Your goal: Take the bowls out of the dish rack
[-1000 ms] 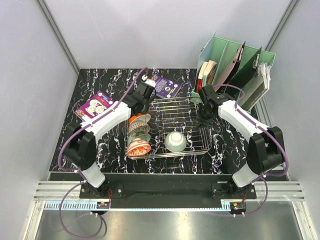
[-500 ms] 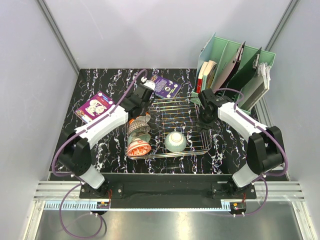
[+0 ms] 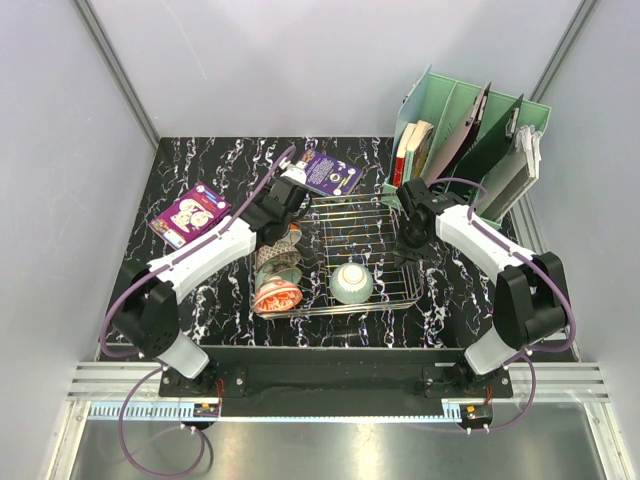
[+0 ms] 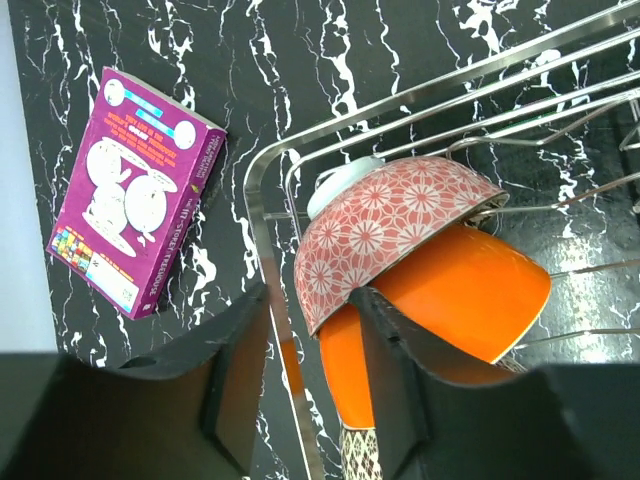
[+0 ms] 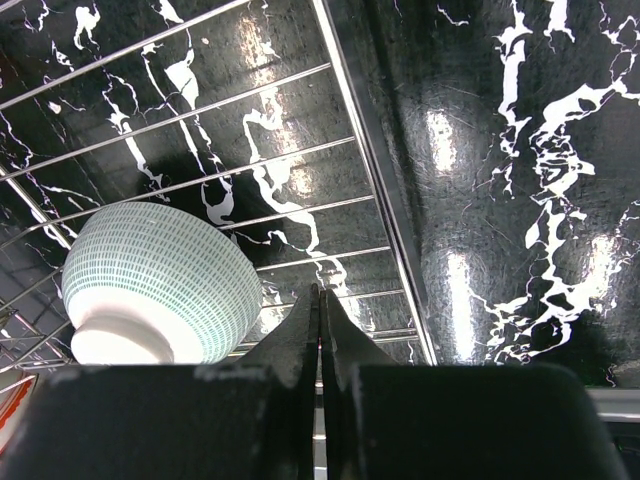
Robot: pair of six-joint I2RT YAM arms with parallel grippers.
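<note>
Dish rack [image 3: 345, 222]: rectangular chrome wire grid, centred on a glossy black tabletop [image 3: 225, 305] with white marble veining, enclosed by plain pale grey walls [image 3: 300, 70]. Bowls [image 3: 276, 272] all in the rack: smooth orange bowl [image 4: 460, 290] and red floral bowl [image 4: 400, 220] lean stacked at its left end; finely gridded celadon bowl [image 5: 150, 285] lies near the front, foot showing. Left gripper [image 4: 310, 295] parted, straddling the floral rim and rack wire. Right gripper [image 5: 320, 325] clenched, empty, over the rack floor.
</note>
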